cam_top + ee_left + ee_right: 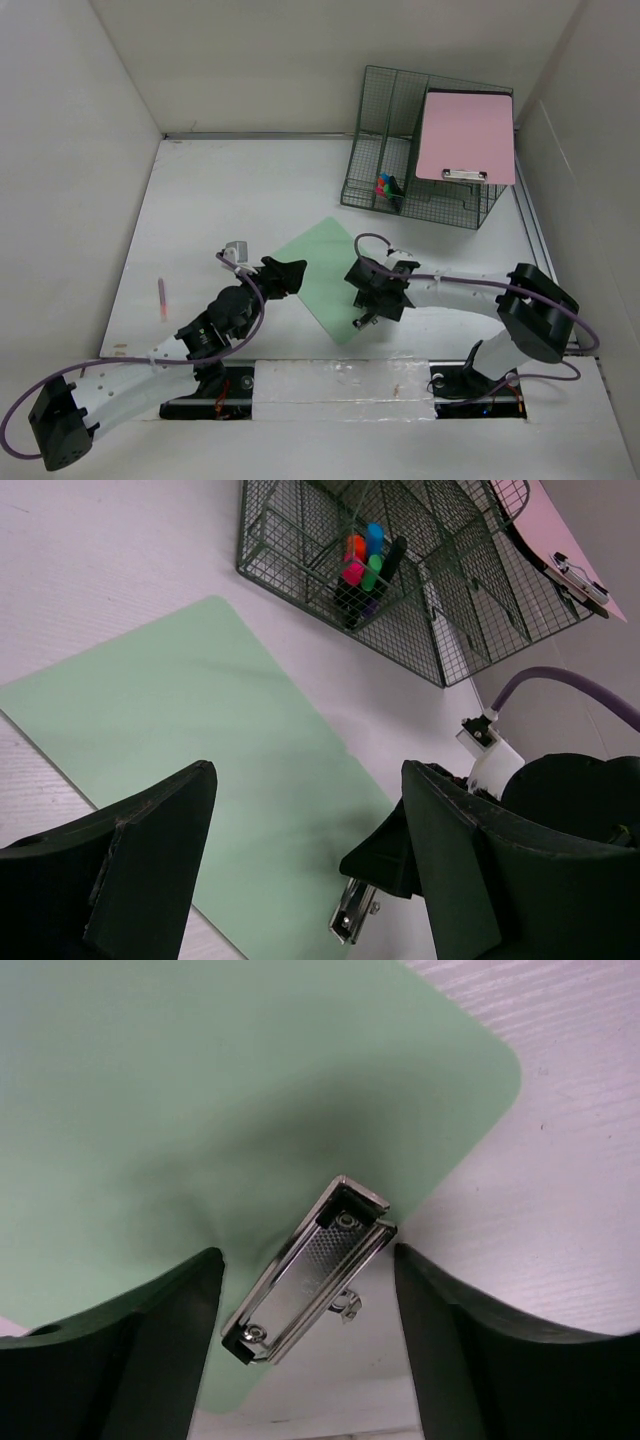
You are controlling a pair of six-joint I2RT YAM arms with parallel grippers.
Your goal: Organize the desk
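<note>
The white desk (220, 190) holds a pale green clipboard (322, 272) lying flat at its middle. The clipboard's metal clip (305, 1270) sits at its near edge. My right gripper (375, 305) is open and hangs just above the clip, with one finger on each side of it and neither touching, as the right wrist view (310, 1330) shows. My left gripper (285, 275) is open and empty over the clipboard's left edge. In the left wrist view (305, 870) it looks across the green clipboard (200, 730) at the clip (352, 915) and the right gripper.
A dark green wire-mesh rack (400, 160) stands at the back right, with a pink clipboard (468, 135) lying on top of it and several coloured markers (387, 187) in a front compartment. A pink marker (161, 297) lies on the desk at the left.
</note>
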